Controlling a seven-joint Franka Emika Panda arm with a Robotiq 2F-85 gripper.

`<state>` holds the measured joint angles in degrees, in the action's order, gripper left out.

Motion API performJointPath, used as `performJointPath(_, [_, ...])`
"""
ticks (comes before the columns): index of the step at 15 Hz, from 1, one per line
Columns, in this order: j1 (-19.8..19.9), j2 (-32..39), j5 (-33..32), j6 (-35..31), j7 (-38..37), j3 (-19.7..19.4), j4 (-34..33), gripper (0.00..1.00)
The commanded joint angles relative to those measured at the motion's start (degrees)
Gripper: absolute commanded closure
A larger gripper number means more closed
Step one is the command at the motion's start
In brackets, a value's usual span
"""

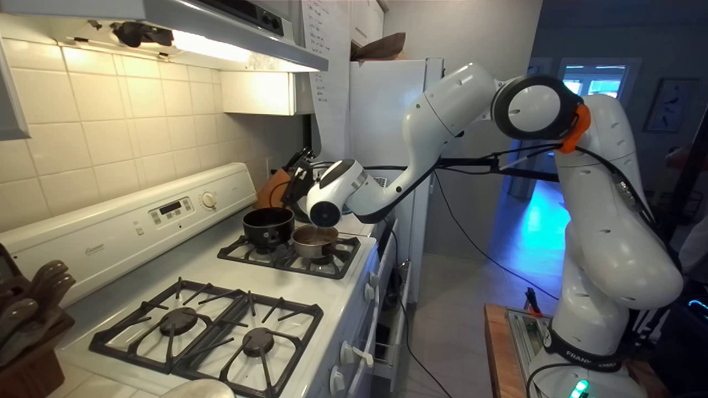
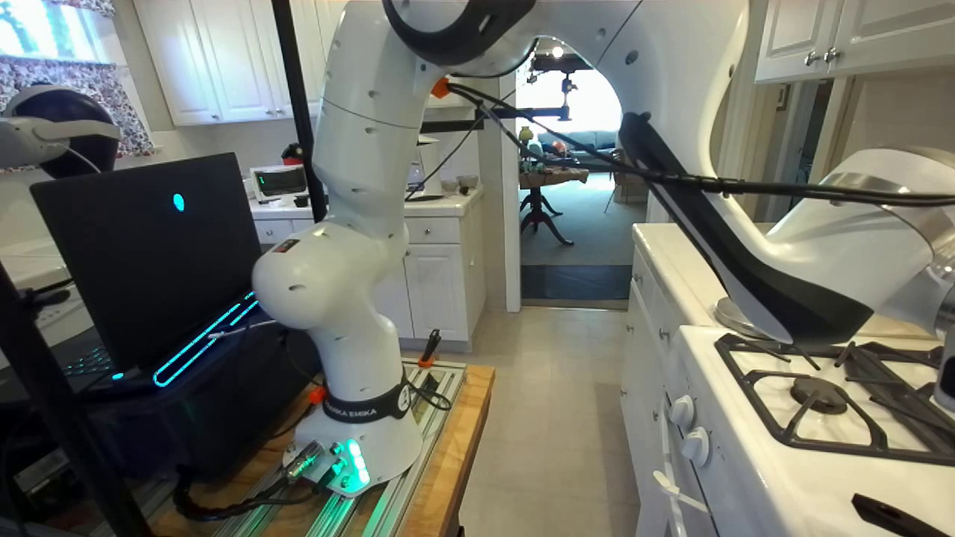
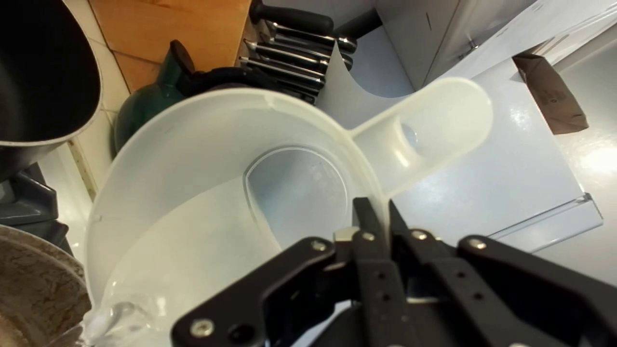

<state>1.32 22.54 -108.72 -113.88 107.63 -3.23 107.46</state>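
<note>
My gripper (image 3: 377, 206) is shut on the wall of a translucent plastic jug (image 3: 159, 140), one finger inside the rim and one outside, beside the jug's handle (image 3: 448, 120). The jug is tilted, and clear liquid (image 3: 193, 250) inside it runs out over the lip at the lower left of the wrist view. Next to that lip is a small pot with a brown-stained inside (image 3: 33, 279); in an exterior view this pot (image 1: 313, 250) stands on a back burner, right below the wrist. Gripper and jug are hidden behind the arm there. A black pot (image 1: 267, 228) stands beside it.
Behind the pots are a knife block (image 1: 275, 188) and a dark green vessel (image 3: 147, 108). The range hood (image 1: 238, 33) overhangs the stove. Front burners (image 1: 259, 341) have raised grates. A second knife block (image 1: 33, 359) stands at the near left. A white fridge (image 1: 387, 110) rises beyond the counter.
</note>
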Motion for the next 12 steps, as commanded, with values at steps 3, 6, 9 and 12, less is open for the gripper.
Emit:
performJointPath(3, [-0.8, -1.7, -3.4, 2.4, -1.0, -0.4, 1.8, 0.99])
performJointPath(6, [-0.8, -1.8, -3.9, 2.9, -1.1, -0.4, 1.8, 0.99])
performJointPath(9, [-0.8, -1.9, -4.6, 3.7, -1.3, -0.4, 1.9, 0.99])
performJointPath(12, [-0.8, -1.8, -5.4, 4.3, -1.5, -0.4, 1.8, 0.99])
